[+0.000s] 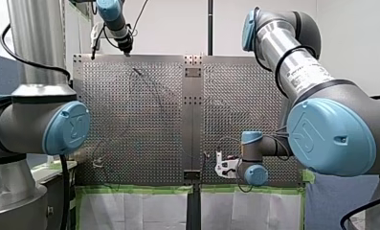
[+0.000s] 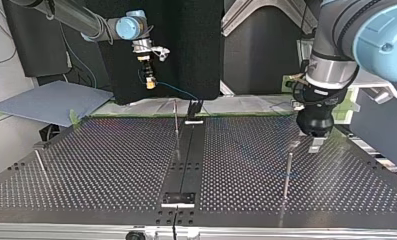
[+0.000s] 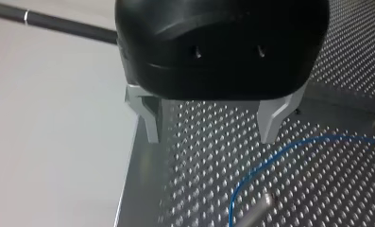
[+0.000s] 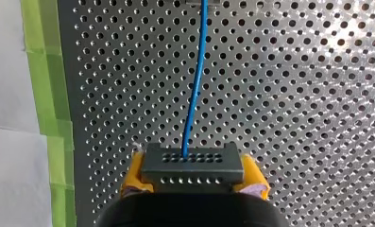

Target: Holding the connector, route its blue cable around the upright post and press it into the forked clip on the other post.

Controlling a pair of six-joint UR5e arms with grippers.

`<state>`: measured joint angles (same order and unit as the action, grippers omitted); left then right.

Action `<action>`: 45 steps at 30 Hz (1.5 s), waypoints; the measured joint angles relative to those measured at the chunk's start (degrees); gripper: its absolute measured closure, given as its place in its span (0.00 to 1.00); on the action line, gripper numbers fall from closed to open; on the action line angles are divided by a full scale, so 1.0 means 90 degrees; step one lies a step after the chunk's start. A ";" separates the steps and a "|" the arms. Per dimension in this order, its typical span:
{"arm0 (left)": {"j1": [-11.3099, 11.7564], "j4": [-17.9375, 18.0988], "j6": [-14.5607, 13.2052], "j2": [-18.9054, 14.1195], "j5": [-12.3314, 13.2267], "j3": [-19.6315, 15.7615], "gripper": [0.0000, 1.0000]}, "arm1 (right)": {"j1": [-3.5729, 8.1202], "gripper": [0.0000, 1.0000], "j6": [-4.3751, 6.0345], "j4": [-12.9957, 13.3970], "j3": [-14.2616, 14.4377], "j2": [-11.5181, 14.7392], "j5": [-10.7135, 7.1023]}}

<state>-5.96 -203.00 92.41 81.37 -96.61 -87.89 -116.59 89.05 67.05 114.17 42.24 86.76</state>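
Holding the connector (image 4: 192, 165) snug between the yellow pads (image 4: 134, 172) of my right gripper (image 4: 193, 178), up off the surface (image 2: 111, 165) around 10 o'clock in the top view, with my left gripper (image 3: 208, 125) wide open on nothing; probably a light rigid block on a thin floppy blue cable (image 4: 194, 94), so better grabbing the body.

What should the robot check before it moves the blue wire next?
1. Grip on the connector: ok, my right gripper clamps it between yellow pads.
2. The blue cable leaving the connector: ok, it runs straight ahead, unsnagged.
3. Cable around the upright post: ok, the cable bends around it.
4. Cable in the forked clip: cannot tell, the clip is too small to make out.
5. Room from my left gripper: ok, open and empty.
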 joint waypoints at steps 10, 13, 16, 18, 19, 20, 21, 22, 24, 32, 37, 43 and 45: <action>-0.0495 0.0514 -0.0349 0.0493 -0.0322 0.0253 0.00 | -0.0018 1.00 0.0000 0.0007 -0.0003 0.0000 0.0000; -0.0652 0.0673 -0.0381 0.0651 -0.0478 0.0403 0.00 | -0.0019 1.00 0.0004 0.0003 -0.0003 0.0000 0.0000; -0.0829 0.0851 -0.0461 0.0828 -0.0654 0.0503 0.00 | -0.0020 1.00 0.0007 -0.0003 -0.0004 -0.0001 0.0000; -0.0933 0.0955 -0.0490 0.0933 -0.0760 0.0527 0.00 | -0.0019 1.00 0.0004 -0.0005 -0.0004 -0.0001 0.0000; -0.1004 0.1027 -0.0502 0.1004 -0.0830 0.0533 0.00 | -0.0020 1.00 0.0003 -0.0006 -0.0004 -0.0001 0.0000; -0.1058 0.1078 -0.0508 0.1057 -0.0883 0.0536 0.00 | -0.0019 1.00 0.0002 -0.0006 -0.0004 0.0000 0.0000; -0.1113 0.1133 -0.0513 0.1112 -0.0939 0.0537 0.00 | -0.0019 1.00 0.0002 -0.0007 -0.0004 0.0000 0.0000; -0.1191 0.1214 -0.0517 0.1190 -0.1016 0.0538 0.00 | -0.0019 1.00 0.0001 -0.0007 -0.0004 0.0000 0.0000; -0.1309 0.1328 -0.0523 0.1308 -0.1134 0.0538 0.00 | -0.0019 1.00 0.0000 -0.0003 -0.0005 -0.0004 0.0000; -0.1805 0.1828 -0.0667 0.1804 -0.1521 0.0495 0.00 | -0.0019 1.00 0.0000 -0.0002 -0.0004 -0.0002 0.0000; -0.2075 0.2094 -0.0911 0.2052 -0.1603 0.0318 0.00 | -0.0020 1.00 0.0000 -0.0007 -0.0004 0.0000 0.0000; -0.2276 0.2411 -0.1207 0.2128 -0.1852 0.0243 0.00 | -0.0020 1.00 0.0000 -0.0009 -0.0004 -0.0002 0.0000; -0.2273 0.2463 -0.1268 0.2131 -0.1945 0.0239 0.00 | -0.0020 1.00 0.0000 -0.0014 -0.0004 -0.0001 0.0000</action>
<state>-26.42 -180.83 80.99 100.55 -114.12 -85.74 -116.77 89.05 66.92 114.13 42.22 86.76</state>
